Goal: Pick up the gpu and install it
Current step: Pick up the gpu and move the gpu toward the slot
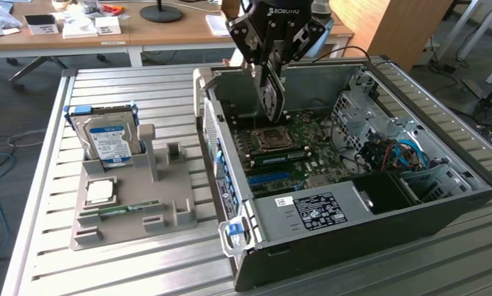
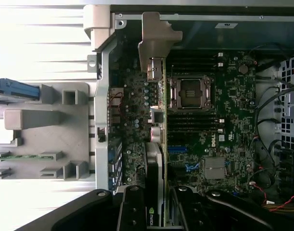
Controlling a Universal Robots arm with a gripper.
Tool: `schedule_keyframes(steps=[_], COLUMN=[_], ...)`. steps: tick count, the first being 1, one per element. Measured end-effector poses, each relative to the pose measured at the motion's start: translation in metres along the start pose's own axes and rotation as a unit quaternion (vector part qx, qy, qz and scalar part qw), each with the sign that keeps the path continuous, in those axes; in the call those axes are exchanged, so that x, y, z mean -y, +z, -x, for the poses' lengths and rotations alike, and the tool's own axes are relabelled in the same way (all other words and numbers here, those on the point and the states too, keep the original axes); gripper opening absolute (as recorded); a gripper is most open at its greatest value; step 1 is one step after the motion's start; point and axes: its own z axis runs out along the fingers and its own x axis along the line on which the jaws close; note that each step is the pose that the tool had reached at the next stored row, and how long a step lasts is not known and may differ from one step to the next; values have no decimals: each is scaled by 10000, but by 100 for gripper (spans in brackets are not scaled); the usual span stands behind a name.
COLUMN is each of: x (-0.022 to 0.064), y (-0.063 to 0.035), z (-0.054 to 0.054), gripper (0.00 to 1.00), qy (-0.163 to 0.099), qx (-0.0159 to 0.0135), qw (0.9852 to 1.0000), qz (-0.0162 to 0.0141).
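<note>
My gripper (image 1: 270,66) hangs over the open computer case (image 1: 443,203), shut on the gpu (image 1: 270,95). The card hangs upright and edge-on below the fingers, its lower end just above the green motherboard (image 1: 312,157) near the CPU socket (image 1: 272,139). In the wrist view the gpu (image 2: 159,144) shows as a thin edge running from my gripper (image 2: 159,214) across the board, with its silvery end bracket (image 2: 156,41) at the far end by the case's rear wall. It lies alongside the socket (image 2: 191,92).
A grey holder fixture (image 1: 139,216) stands on the slatted metal table (image 1: 114,92) to the exterior view's left of the case. It carries a silver hard drive (image 1: 108,140), a chip (image 1: 100,192) and a green memory stick (image 1: 129,208). Cables (image 1: 402,154) and a power supply (image 1: 320,211) fill the case's near side.
</note>
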Motion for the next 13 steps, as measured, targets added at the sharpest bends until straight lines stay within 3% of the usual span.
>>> schedule_keyframes(steps=[13], x=[-3], y=[2], z=[76], gripper=[27], qy=[0], qx=[0], qw=[10000], qz=[0])
